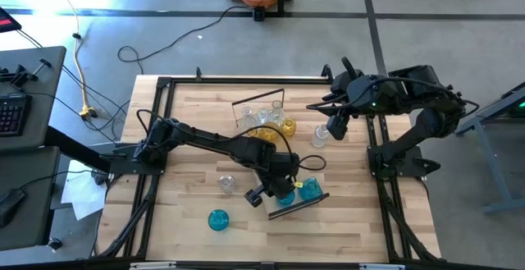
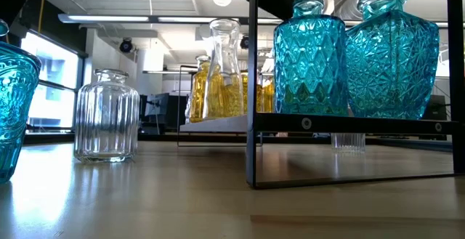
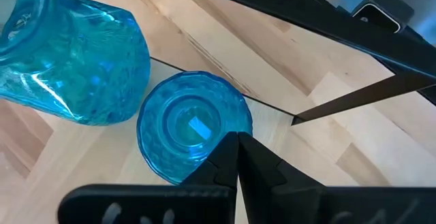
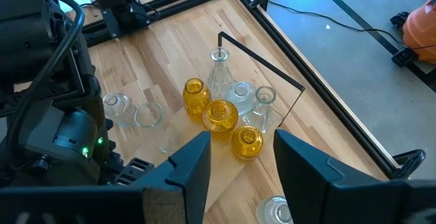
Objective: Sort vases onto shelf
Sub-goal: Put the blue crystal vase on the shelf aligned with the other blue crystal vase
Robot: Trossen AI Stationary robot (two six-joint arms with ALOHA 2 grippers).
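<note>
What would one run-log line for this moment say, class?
left gripper: shut, over blue vases on near shelf | right gripper: open, above yellow vases | loose: blue vase, clear vase

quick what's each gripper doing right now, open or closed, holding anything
Left gripper: closed, empty, beside a blue vase.
Right gripper: open, empty, above the yellow vases.

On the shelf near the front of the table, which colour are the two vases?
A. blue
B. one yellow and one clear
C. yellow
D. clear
A: the low view shows two blue vases side by side on the shelf, while the yellow vases are farther back.
</note>
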